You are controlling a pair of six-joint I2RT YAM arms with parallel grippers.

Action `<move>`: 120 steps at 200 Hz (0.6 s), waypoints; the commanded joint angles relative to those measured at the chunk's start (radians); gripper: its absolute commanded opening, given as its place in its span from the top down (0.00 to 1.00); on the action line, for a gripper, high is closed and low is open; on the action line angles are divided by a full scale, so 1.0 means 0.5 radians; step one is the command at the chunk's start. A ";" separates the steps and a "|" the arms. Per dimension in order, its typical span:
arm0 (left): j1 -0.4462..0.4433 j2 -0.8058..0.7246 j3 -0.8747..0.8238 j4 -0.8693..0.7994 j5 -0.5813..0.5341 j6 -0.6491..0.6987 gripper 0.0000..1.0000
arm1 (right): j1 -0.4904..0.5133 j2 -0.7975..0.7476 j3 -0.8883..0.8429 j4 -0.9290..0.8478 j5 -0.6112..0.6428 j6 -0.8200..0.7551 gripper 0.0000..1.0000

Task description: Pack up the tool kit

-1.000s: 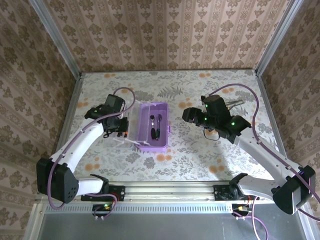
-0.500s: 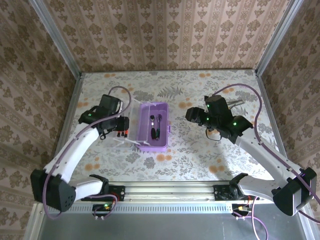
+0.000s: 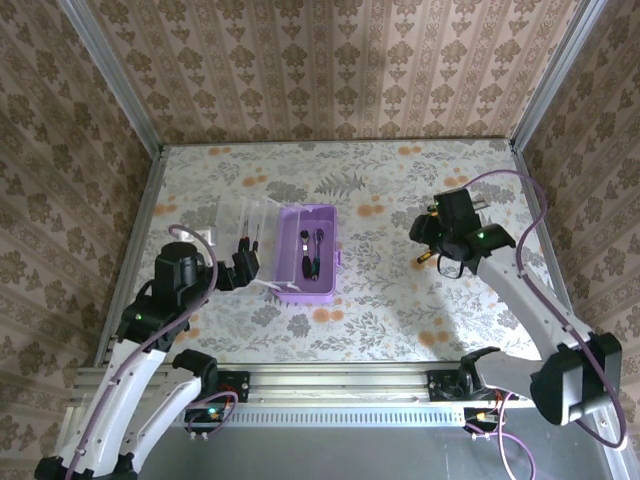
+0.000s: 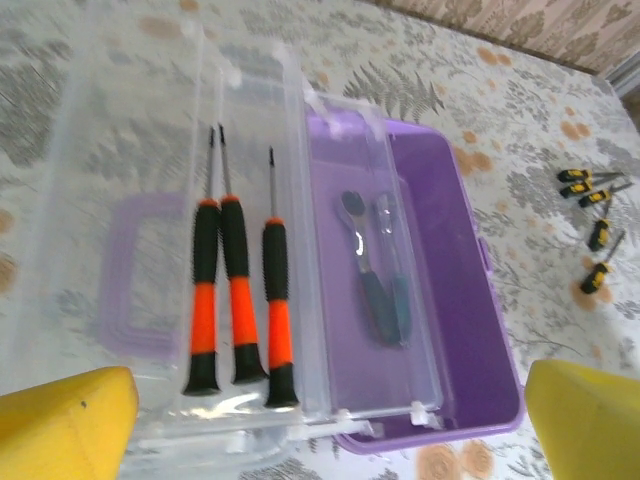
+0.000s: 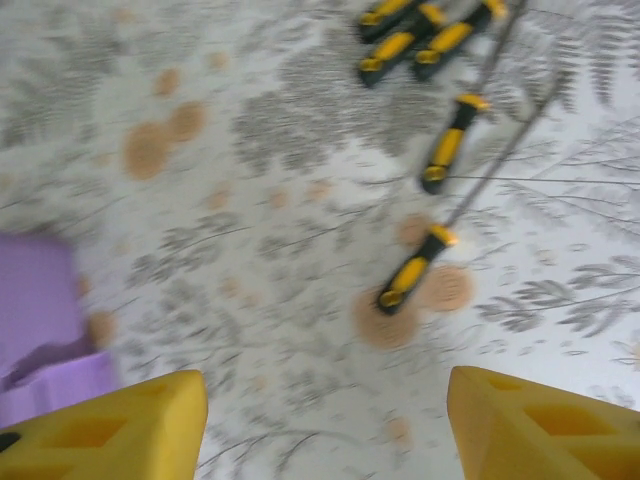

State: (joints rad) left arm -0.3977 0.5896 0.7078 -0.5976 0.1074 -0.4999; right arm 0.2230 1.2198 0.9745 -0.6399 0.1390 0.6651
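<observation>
The left gripper, jaws spread, is backing away from three orange-handled screwdrivers lying in the clear lid; the right gripper, parted and empty, is nearing the yellow-handled screwdrivers.

Purple tool box, orange-and-black screwdrivers, yellow-and-black screwdrivers, floral table, yellow fingers, possibly grey ratchet

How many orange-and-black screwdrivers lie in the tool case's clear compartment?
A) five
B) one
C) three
C: three orange-and-black screwdrivers lie side by side in the clear compartment, tips pointing the same way.
</observation>
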 commanded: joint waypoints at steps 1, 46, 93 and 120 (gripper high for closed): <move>-0.020 0.001 -0.188 0.324 0.366 -0.389 0.00 | -0.117 0.212 0.045 -0.096 0.148 -0.125 0.40; -0.474 0.193 -0.278 0.628 0.193 -0.520 0.00 | -0.250 0.624 0.124 -0.016 0.047 -0.088 0.45; -0.656 0.354 -0.171 0.670 0.114 -0.476 0.00 | -0.297 1.003 0.297 -0.010 -0.060 0.004 0.41; -0.655 0.301 -0.086 0.535 0.059 -0.394 0.00 | -0.306 1.170 0.363 0.014 -0.141 0.060 0.41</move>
State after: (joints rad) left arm -0.7197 0.7685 0.5915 -0.3054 0.1753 -0.7197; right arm 0.0757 1.7466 1.1130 -0.6292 0.1059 0.6510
